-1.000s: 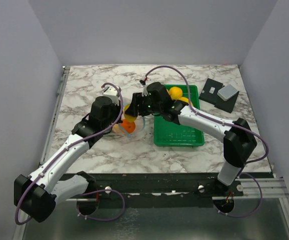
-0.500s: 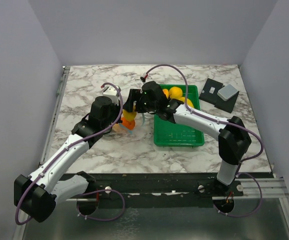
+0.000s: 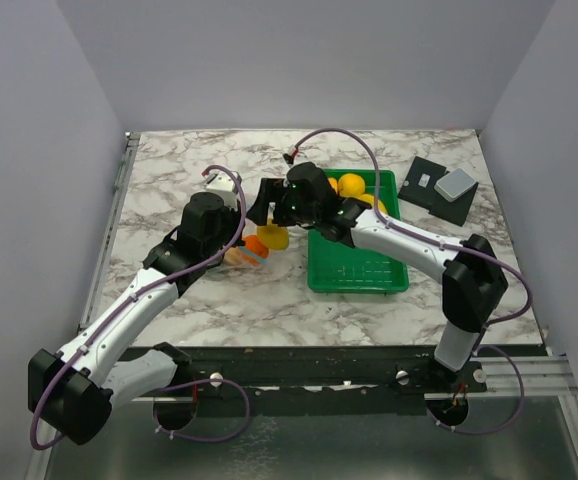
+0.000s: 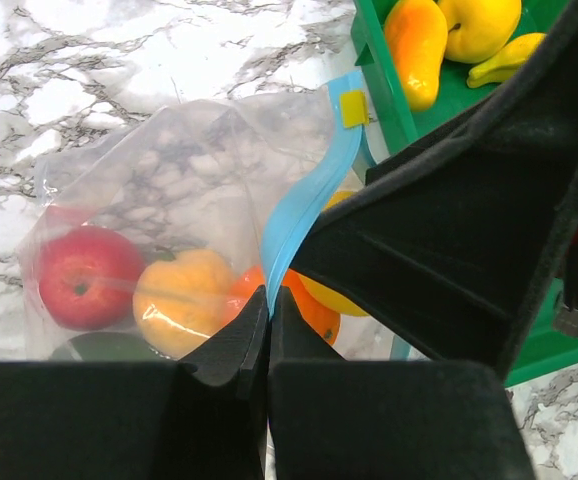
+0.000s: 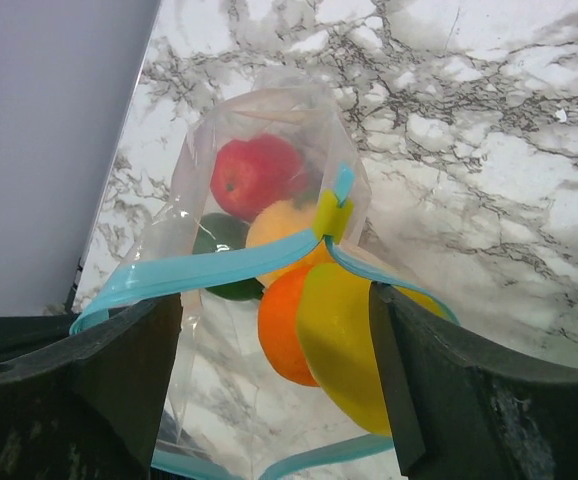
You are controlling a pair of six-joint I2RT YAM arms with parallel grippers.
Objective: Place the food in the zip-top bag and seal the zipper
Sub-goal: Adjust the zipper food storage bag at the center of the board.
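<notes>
The clear zip-top bag (image 4: 169,160) lies on the marble table, left of the green tray. It holds a red fruit (image 4: 74,275), an orange-yellow fruit (image 4: 184,295) and a dark green one (image 5: 219,235). An orange fruit (image 5: 281,330) and a yellow fruit (image 5: 344,350) sit in its open mouth. My left gripper (image 4: 269,305) is shut on the light blue zipper strip (image 4: 309,200). My right gripper (image 5: 274,380) is open just above the bag mouth, with the yellow fruit (image 3: 274,237) beside its right finger. A yellow slider (image 5: 331,215) sits at the zipper's far end.
The green tray (image 3: 359,275) stands right of the bag, with more yellow and orange fruits (image 4: 416,45) at its far end. A black plate with a grey block (image 3: 456,183) lies at the back right. The right arm crosses over the tray.
My right gripper has opened wider at the bag mouth. The yellow fruit now shows lying in the bag mouth beside the orange one. The left arm has held still.
</notes>
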